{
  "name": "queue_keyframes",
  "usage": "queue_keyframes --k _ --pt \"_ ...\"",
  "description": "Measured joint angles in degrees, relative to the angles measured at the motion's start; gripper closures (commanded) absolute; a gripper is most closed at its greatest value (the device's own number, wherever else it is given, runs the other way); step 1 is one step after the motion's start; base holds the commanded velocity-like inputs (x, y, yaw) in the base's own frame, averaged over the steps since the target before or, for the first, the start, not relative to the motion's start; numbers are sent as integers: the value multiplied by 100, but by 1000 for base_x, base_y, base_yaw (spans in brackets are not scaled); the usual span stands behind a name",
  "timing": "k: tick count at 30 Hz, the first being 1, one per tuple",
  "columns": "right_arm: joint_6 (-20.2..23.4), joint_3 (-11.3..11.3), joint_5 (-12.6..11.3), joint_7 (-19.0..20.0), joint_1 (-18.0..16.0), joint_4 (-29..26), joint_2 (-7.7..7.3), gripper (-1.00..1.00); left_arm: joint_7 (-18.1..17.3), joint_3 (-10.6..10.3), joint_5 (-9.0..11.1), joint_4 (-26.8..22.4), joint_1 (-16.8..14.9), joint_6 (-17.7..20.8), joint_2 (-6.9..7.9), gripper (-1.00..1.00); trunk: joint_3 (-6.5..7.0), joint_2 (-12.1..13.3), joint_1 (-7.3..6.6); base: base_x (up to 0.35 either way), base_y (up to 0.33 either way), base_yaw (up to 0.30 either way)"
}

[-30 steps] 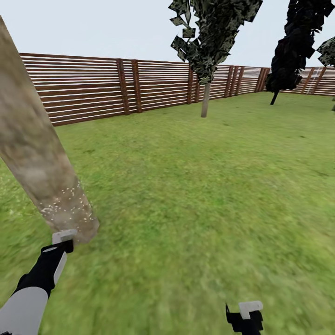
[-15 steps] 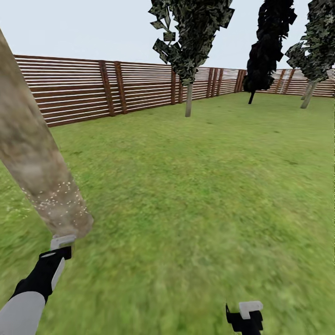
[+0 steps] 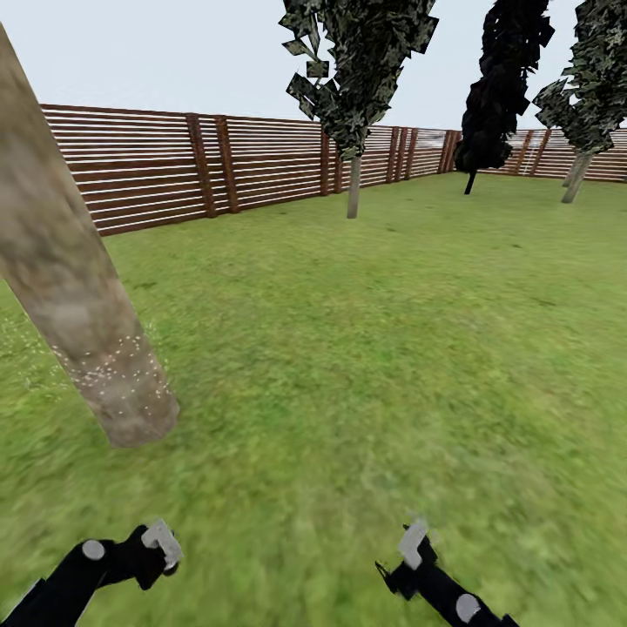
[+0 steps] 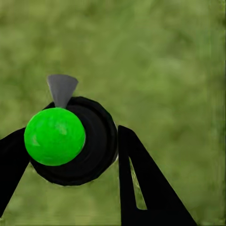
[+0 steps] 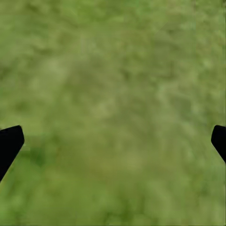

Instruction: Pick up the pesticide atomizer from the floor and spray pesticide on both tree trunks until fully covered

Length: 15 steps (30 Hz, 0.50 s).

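Leaning at my left, the tree trunk [image 3: 83, 313] rises from the lawn [image 3: 366, 348], pale specks dotting its base. My left gripper [image 4: 70, 146] is clamped on the pesticide atomizer [image 4: 70, 139], its green top and grey nozzle over grass. Further right, my right gripper [image 5: 113, 141] hangs with fingers spread wide, holding nothing.

One trunk [image 3: 78, 296], three far trees [image 3: 357, 78].
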Motion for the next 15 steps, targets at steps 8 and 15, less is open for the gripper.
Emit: queue_keyframes --k 8,15 --pt "675 219 54 3291 -16 -1534 203 100 -1070 -1005 -593 -24 -61 -219 -191 100 -1 0 0 0 0 0" --pt "718 882 38 3710 -25 -1855 392 100 -1070 -1012 -1462 -43 -61 -46 -638 100 -1 0 0 0 0 0"
